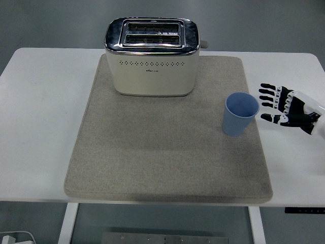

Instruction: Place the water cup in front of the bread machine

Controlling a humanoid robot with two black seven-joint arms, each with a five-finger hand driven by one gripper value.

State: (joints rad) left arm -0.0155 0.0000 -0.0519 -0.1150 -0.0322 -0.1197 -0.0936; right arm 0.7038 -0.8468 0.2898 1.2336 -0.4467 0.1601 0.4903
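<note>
A light blue water cup (pixel 239 114) stands upright on the right part of a grey mat (pixel 167 147). A cream and chrome toaster (pixel 151 57) stands at the mat's back middle, its two slots facing up. My right hand (pixel 277 104) comes in from the right edge, fingers spread and pointing left toward the cup. It is a short gap to the right of the cup, not touching it, and holds nothing. The left arm is out of view.
The mat lies on a white table (pixel 40 112). The toaster's lever (pixel 204 43) sticks out on its right side. Bare mat lies in front of the toaster, left of the cup.
</note>
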